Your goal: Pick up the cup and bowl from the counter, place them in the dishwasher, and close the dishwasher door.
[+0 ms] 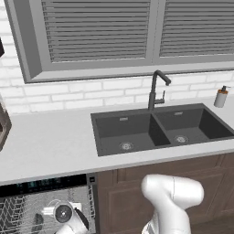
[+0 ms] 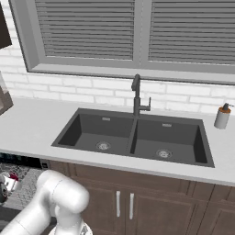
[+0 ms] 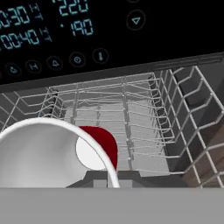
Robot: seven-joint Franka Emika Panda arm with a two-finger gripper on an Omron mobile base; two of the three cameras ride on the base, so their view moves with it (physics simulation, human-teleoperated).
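Observation:
The red cup [image 3: 105,146] with its white inside fills the lower left of the hand view, tilted so its mouth faces the camera. My gripper [image 3: 107,178] is shut on the cup's rim, low inside the open dishwasher [image 1: 41,185]. Beyond the cup lies the wire rack [image 3: 131,118], under the black control strip [image 3: 65,35] with teal digits. A bit of the cup [image 2: 13,177] shows at the left edge of the right base view. The counter [image 1: 50,141] runs above the dishwasher. The bowl and the dishwasher door are out of view.
A dark double sink [image 1: 155,130] with a tall faucet [image 1: 155,91] is set in the counter. At its far right end stands a tan soap dispenser [image 1: 221,97]. Brown cabinets [image 1: 137,196] sit right of the dishwasher. The rack's wire side wall [image 3: 188,100] rises beside the cup.

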